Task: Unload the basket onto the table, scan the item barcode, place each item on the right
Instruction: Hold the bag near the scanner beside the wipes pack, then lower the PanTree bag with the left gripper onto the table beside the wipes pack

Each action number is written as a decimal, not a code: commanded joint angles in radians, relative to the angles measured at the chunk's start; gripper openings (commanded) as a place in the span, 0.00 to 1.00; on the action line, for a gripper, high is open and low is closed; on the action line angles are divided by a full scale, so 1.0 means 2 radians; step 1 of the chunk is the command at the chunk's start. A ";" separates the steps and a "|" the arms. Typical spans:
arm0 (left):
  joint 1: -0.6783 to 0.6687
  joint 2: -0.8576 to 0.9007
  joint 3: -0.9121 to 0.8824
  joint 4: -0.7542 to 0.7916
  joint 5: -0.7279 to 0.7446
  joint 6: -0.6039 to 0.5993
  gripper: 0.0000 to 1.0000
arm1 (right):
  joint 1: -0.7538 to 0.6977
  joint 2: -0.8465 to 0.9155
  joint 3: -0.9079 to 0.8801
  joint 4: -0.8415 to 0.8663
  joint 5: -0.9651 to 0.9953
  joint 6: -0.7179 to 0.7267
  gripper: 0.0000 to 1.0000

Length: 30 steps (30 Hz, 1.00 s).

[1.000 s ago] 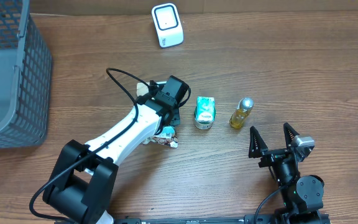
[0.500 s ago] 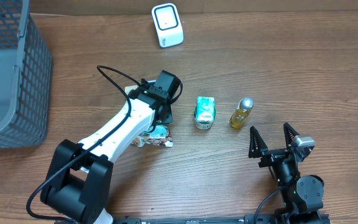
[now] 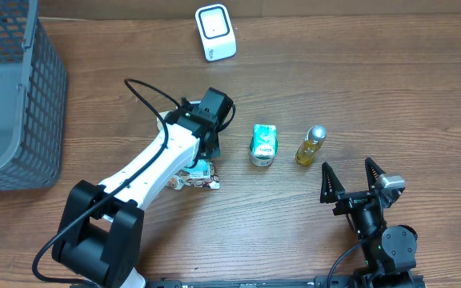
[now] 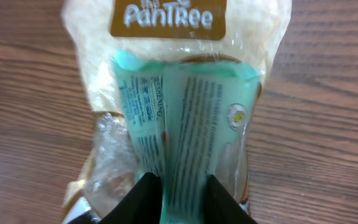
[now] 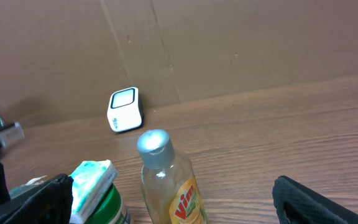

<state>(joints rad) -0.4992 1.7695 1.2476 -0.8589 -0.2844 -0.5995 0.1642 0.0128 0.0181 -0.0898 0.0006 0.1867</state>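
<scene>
- Left end effector (image 4: 182,191) points down at the middle of the wooden surface (image 3: 374,80), its two dark fingers (image 4: 143,190) closed together on a separate teal packet on top of the snack packet (image 4: 179,93).
- In the left wrist view the snack packet fills the middle of the frame. It is a soft, crinkled bag of clear and whitish plastic.
- At its far end is a brown label (image 4: 169,18) with white letters reading "the PanTree".
- Over its middle lies the teal packet, covered in small dark print that is too fine to read, with a small round emblem (image 4: 235,116) on the right half.
- Brownish contents show through the clear plastic at the packet's near-left corner.
- From overhead, the packet lies on the surface, partly hidden under the white left arm (image 3: 154,164), just left of a green can (image 3: 263,146) with a teal top.
- A small yellow bottle (image 3: 311,145) with a silver cap lies right of the can.
- A white scanner (image 3: 215,32) stands at the far edge, well apart from the packet.
- A grey mesh basket (image 3: 22,112) sits at the far left.
- Right end effector (image 3: 349,180) rests near the right edge with its fingers spread wide apart, holding nothing.
</scene>
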 commanded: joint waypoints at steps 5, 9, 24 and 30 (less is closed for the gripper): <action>0.002 -0.007 0.041 -0.032 -0.022 0.010 0.23 | -0.001 -0.005 -0.005 0.003 0.002 0.000 1.00; 0.002 -0.007 0.027 -0.035 -0.022 0.008 0.24 | -0.001 -0.005 -0.005 0.003 0.002 0.000 1.00; 0.041 -0.007 0.015 -0.050 0.065 0.011 0.33 | -0.001 -0.005 -0.005 0.003 0.002 0.000 1.00; 0.068 -0.007 -0.006 -0.035 0.085 0.011 0.27 | -0.001 -0.005 -0.005 0.003 0.002 0.000 1.00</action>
<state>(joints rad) -0.3786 1.7691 1.2640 -0.9428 -0.1669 -0.5922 0.1642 0.0128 0.0181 -0.0895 0.0006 0.1860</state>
